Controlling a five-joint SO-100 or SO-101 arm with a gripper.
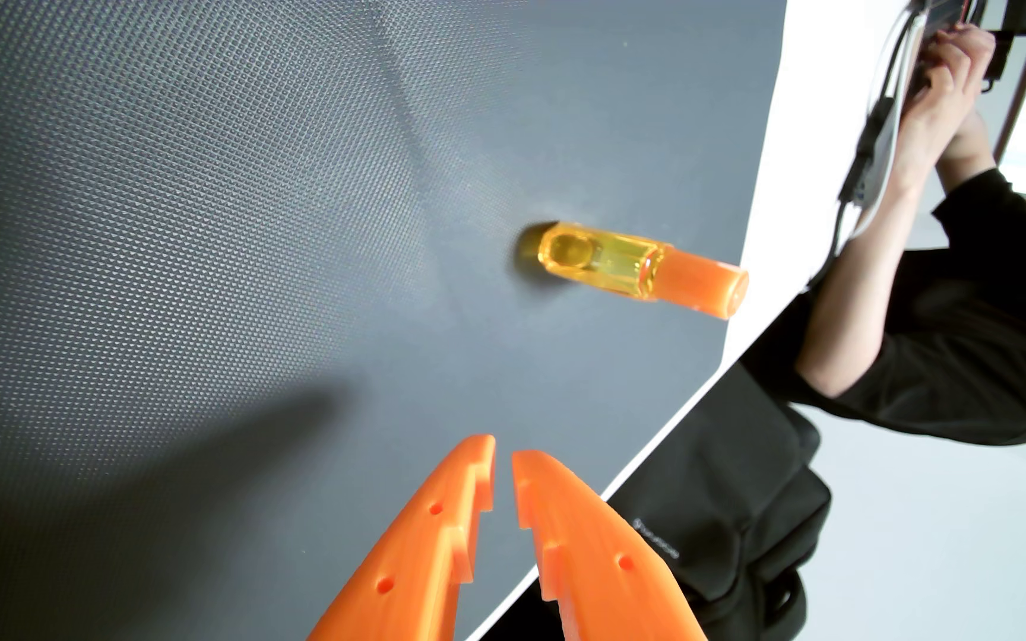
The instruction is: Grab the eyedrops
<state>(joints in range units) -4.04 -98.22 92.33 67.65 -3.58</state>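
In the wrist view the orange jaws of the gripper (503, 453) enter from the bottom edge, nearly closed with a narrow gap at the tips and nothing held. The eyedrops bottle (640, 269), amber with an orange cap, stands on the dark grey mat (220, 216) near the worktop's white right edge (763, 185), well apart from the jaws. Beyond that edge are a person's arm (856, 289) and a black bag (739, 493)

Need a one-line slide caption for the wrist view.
Orange gripper, nearly closed and empty, hangs apart from the yellow eyedrop bottle standing on the dark mat.
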